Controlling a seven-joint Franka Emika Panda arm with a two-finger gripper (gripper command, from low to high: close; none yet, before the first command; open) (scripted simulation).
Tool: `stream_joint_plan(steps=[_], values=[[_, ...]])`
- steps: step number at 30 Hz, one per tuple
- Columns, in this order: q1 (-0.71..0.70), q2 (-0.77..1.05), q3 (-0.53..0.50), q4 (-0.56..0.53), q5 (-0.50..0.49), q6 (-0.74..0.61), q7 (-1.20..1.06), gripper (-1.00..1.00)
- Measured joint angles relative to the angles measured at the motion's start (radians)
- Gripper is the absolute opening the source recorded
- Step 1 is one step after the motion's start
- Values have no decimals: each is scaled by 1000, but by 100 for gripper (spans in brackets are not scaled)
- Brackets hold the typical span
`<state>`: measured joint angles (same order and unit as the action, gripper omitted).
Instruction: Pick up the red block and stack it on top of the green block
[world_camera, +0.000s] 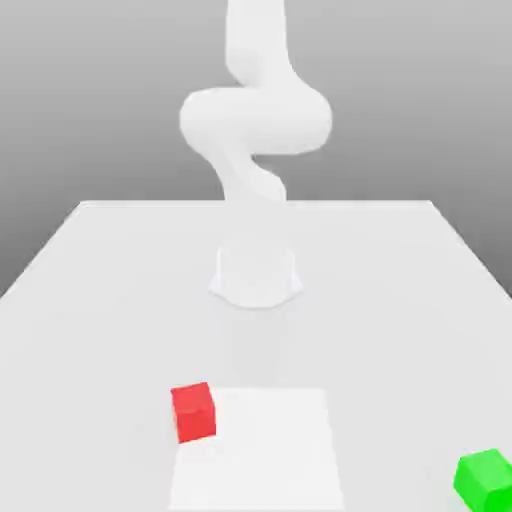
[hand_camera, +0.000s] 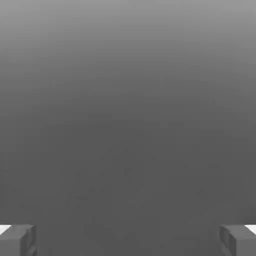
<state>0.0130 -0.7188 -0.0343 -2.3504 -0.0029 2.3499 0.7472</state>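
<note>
**Nothing picked yet: the reach for the red block is the step in hand**

The table is a pale slab running from the far edge toward the camera, with a lighter square patch at its near middle. The arm rises from its round base on the far half of the table, bends in a thick elbow and goes up out of the exterior view, so it sits folded high above the surface and well back from both blocks.

The red block rests on the table at the near side, touching the patch's left edge in the exterior view. The green block sits nearer still and far over at the exterior view's right, well apart from the red one. Neither is stacked or lifted.

In the hand view the gripper stands spread wide, one fingertip at each side and nothing between them.

By my judgement the task is at its start. The next move calls for carrying the hand out over the red block, lining the fingers across its sides, and lowering with the fingers kept apart until they straddle it.
</note>
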Motion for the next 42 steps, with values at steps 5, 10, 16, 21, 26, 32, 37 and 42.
stream_joint_plan(steps=[5,10,16,21,26,32,37,42], values=[[24,192,-76,-113,1,116,-130,0],[39,379,-141,-223,8,227,-260,0],[36,597,-195,-352,17,359,-412,0],[10,777,-195,-416,50,481,-519,0],[-70,954,-87,-394,170,626,-612,-100],[-81,970,-75,-391,178,638,-617,-100],[-50,839,-130,-412,74,531,-542,-100],[19,765,-97,-358,-8,405,-482,-100]])
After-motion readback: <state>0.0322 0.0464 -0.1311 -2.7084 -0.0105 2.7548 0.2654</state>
